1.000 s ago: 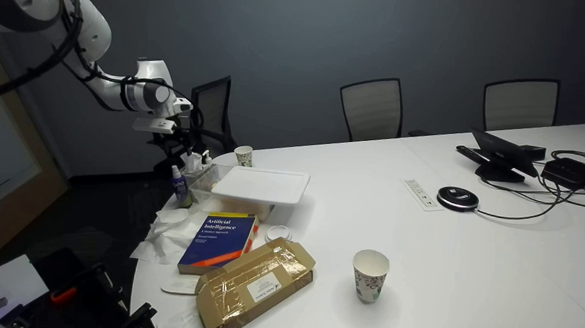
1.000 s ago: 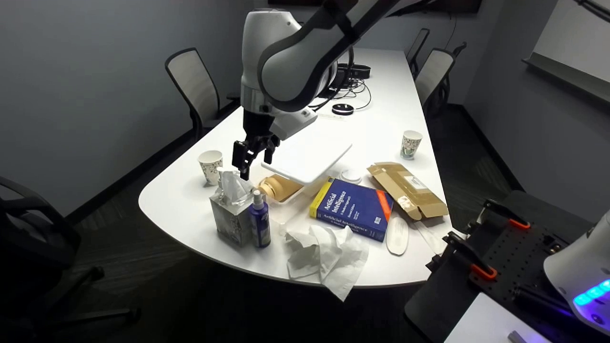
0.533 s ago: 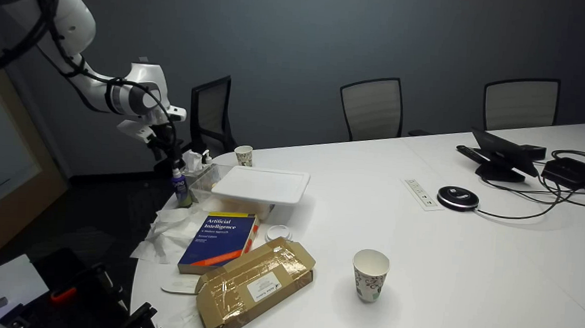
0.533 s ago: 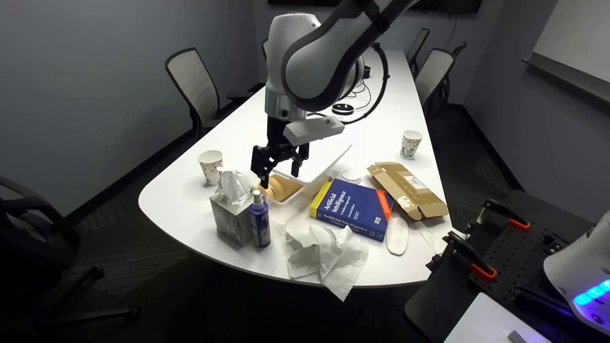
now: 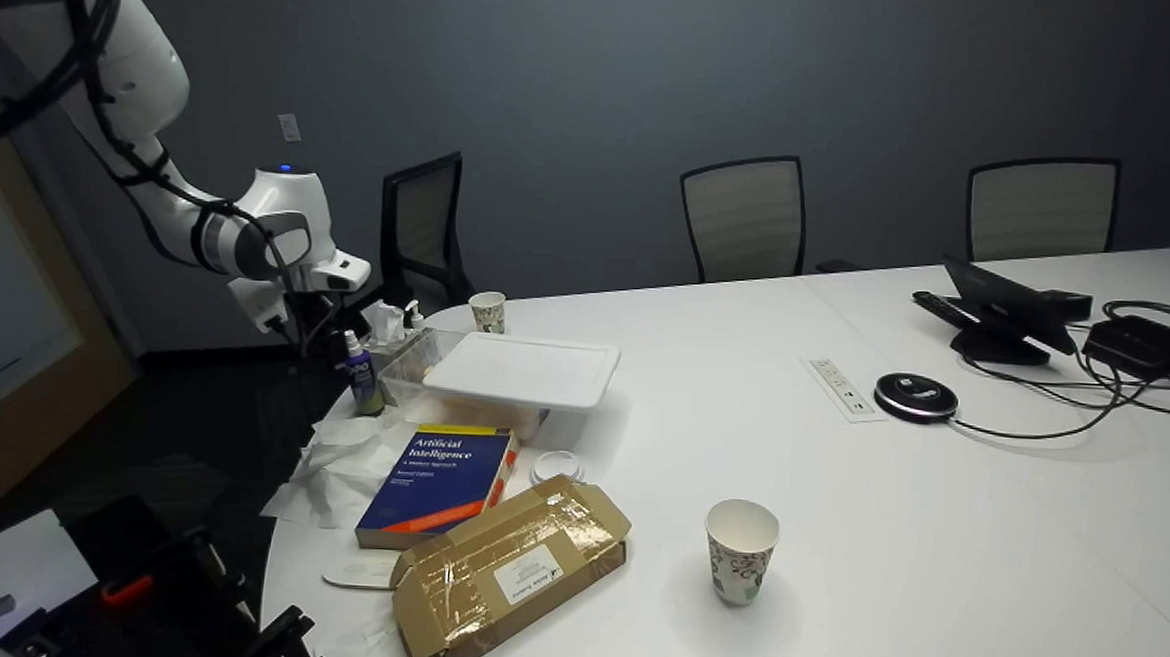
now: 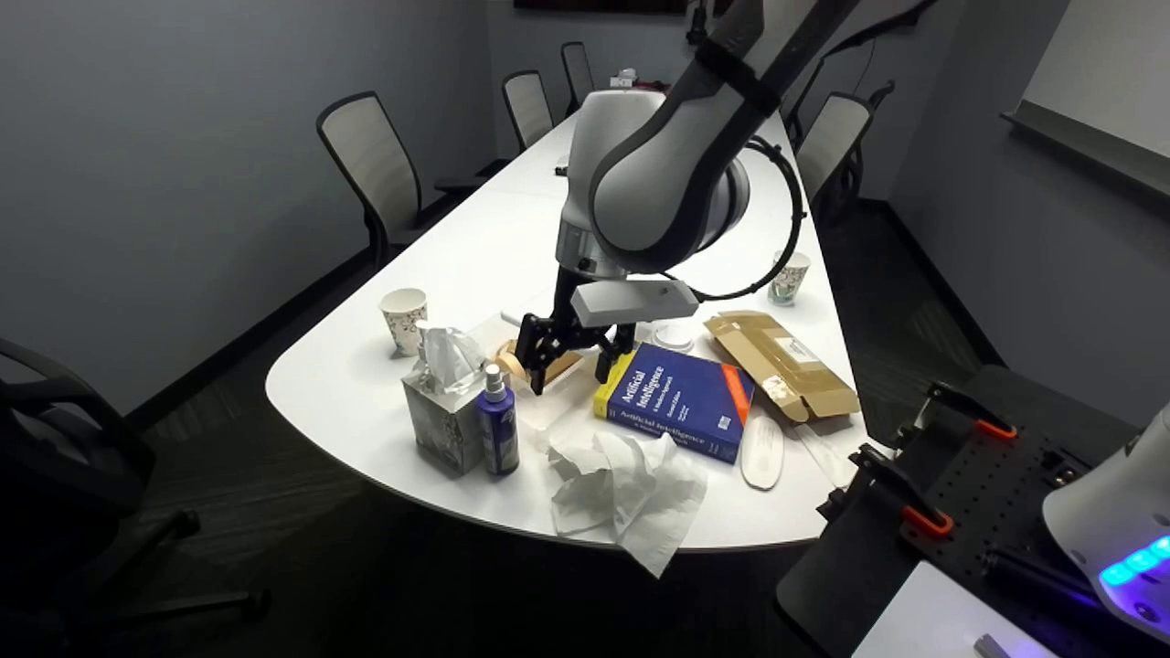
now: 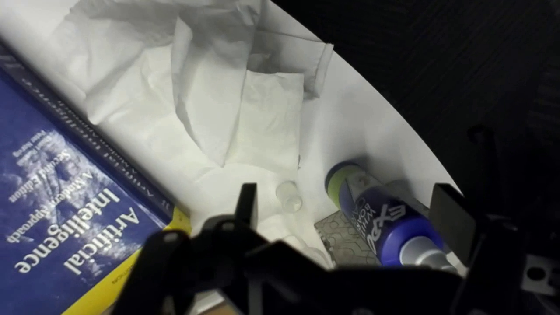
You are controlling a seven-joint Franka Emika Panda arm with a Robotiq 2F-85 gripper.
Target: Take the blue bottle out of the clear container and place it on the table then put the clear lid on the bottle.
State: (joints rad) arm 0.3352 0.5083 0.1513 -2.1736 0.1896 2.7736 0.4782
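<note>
Carrying the things: white-topped surface with rounded edges. Next, my white-and-grey arm, bent over it. Clear rectangular plastic container near the surface's rounded end; flat white plastic lid lies across part of it. Long brown cardboard box, lying flat. Thick blue book with yellow and orange bands, between cardboard box and container. Crumpled white paper, one corner past the edge. Silver-grey tissue box, white tissue poking out. My black fingers: spread wide apart, above the spot by the book's yellow end and the paper. Task's thing, blue plastic spray bottle marked EXPO: upright on the surface, outside the container, just beside the tissue box; can't tell if touching. White floral-print paper cup near the tissue box; matching paper cup well apart from it, near the cardboard box. Round white plastic lid near the book. Smallest, stubby clear plastic cap between paper and bottle; the wrist view shows it between my fingers.
</note>
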